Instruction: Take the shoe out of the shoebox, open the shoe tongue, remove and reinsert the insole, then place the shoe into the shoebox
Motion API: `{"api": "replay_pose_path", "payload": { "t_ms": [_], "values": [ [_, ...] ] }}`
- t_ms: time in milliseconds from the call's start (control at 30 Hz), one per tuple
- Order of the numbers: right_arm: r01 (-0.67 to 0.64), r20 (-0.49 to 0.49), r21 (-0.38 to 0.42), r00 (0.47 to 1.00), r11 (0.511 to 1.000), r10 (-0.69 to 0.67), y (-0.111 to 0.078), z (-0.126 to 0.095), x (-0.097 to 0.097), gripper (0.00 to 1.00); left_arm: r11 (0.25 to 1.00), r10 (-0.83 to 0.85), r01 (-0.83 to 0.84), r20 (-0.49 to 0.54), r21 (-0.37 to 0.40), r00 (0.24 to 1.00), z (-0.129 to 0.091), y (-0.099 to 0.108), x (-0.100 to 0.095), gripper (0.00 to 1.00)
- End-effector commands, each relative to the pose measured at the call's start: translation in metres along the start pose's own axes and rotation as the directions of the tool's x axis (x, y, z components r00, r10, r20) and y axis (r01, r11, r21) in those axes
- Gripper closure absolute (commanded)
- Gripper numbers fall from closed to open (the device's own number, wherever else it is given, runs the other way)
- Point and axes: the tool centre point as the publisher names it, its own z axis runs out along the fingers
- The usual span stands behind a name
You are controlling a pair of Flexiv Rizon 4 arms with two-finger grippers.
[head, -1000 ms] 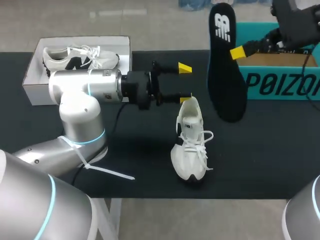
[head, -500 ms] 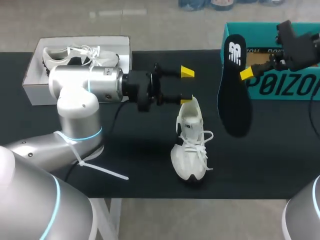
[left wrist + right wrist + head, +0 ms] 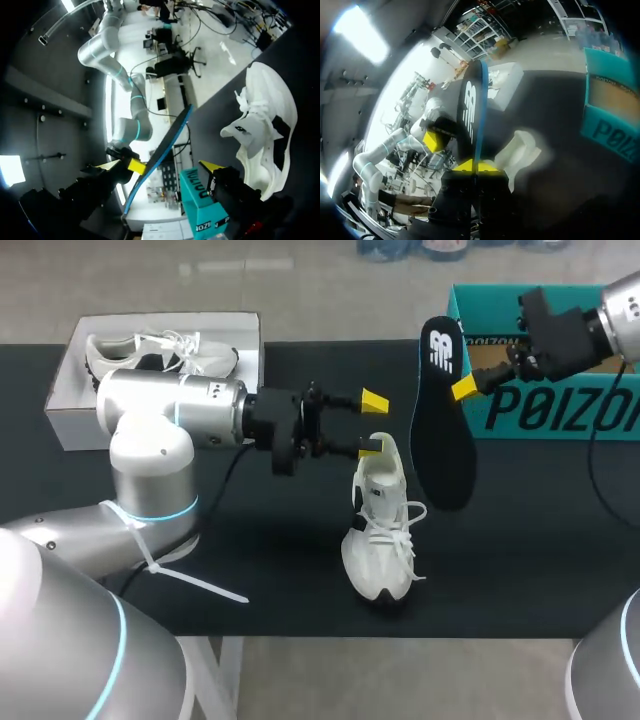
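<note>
On the black table (image 3: 520, 540) the white shoe (image 3: 380, 530) lies just beside the left gripper (image 3: 372, 424), whose fingers stand wide apart. The right gripper (image 3: 463, 389) pinches the black insole (image 3: 440, 430), which hangs down from it, near the teal box (image 3: 560, 410).

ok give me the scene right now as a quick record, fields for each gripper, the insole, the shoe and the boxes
right gripper: shut on the black insole, holding it in the air
insole position: long end hanging down, between the white shoe and the teal box
left gripper: open, lower finger by the shoe's heel opening; contact unclear
white shoe: on the table, outside both boxes
white shoebox: behind the left arm, a second shoe inside
</note>
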Motion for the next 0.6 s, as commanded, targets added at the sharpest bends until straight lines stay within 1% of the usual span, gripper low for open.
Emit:
{"api": "replay_pose_path", "payload": {
  "t_ms": [33, 167, 333, 467, 600],
  "values": [
    [-0.009, -0.013, 0.027, 1.0, 1.0, 0.009, 0.012, 0.014, -0.002, 1.0, 1.0, 0.024, -0.024, -0.01, -0.014, 1.0, 0.006, -0.002, 0.003, 0.0],
    [-0.016, -0.021, 0.046, 1.0, 0.999, 0.017, 0.013, 0.021, 0.002, 1.0, 0.998, 0.064, -0.065, -0.034, -0.02, 0.997, 0.012, -0.004, 0.005, 0.0],
    [-0.014, -0.026, 0.059, 1.0, 0.998, 0.015, 0.019, 0.028, 0.013, 1.0, 0.993, 0.105, -0.107, -0.052, -0.039, 0.993, 0.015, -0.008, 0.008, 0.0],
    [-0.012, -0.036, 0.052, 0.999, 0.999, 0.014, 0.023, 0.032, 0.018, 1.0, 0.991, 0.115, -0.118, -0.042, -0.06, 0.992, 0.015, -0.009, 0.01, 0.0],
    [-0.021, -0.048, 0.038, 0.999, 0.999, 0.022, 0.023, 0.037, 0.02, 1.0, 0.989, 0.117, -0.119, -0.029, -0.083, 0.993, 0.011, -0.008, 0.013, 0.0]
  ]
}}
